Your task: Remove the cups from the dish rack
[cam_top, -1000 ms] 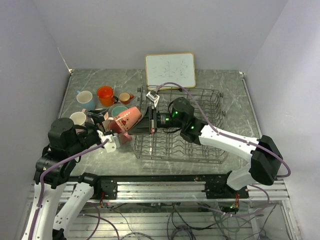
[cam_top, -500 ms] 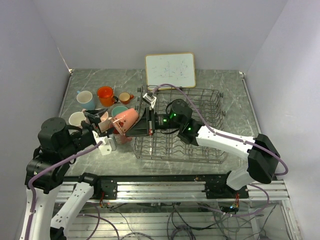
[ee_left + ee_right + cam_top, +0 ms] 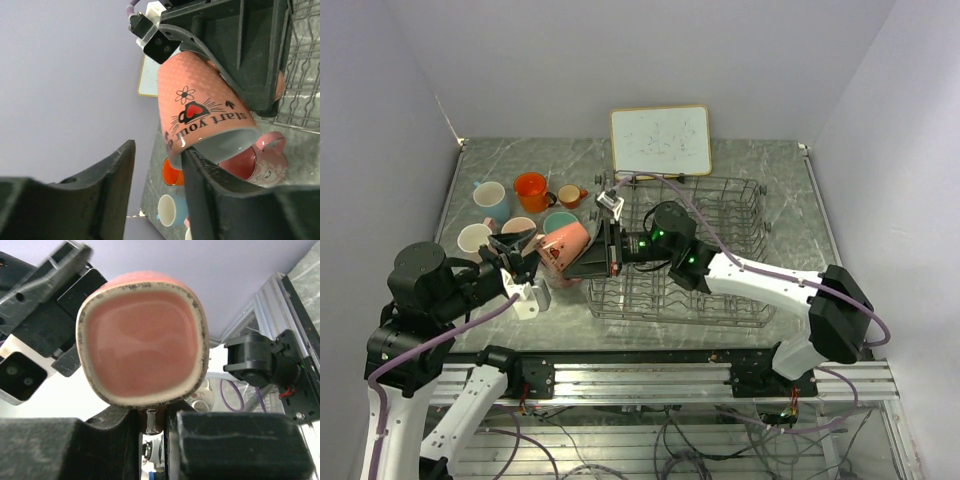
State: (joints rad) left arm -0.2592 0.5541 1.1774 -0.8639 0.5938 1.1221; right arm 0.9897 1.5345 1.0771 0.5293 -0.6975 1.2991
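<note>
The pink mug (image 3: 565, 243) hangs tilted above the worktop (image 3: 770, 170), just left of the rack (image 3: 720, 300), with its mouth toward my left arm. My right arm reaches across the rack, its claw (image 3: 585, 260) clamped on the handle (image 3: 150, 417). My left claw (image 3: 157, 185) is raised to the rim with its fingers apart. The mug is glossy, with black lettering and a red emblem.

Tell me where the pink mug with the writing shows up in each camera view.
Top view: pink mug left of centre, at the dish rack's left end.
Left wrist: upper middle, mouth tilted toward the camera.
Right wrist: centre, base facing the camera.
Shared landmark: the right gripper clamped on its handle.
</note>
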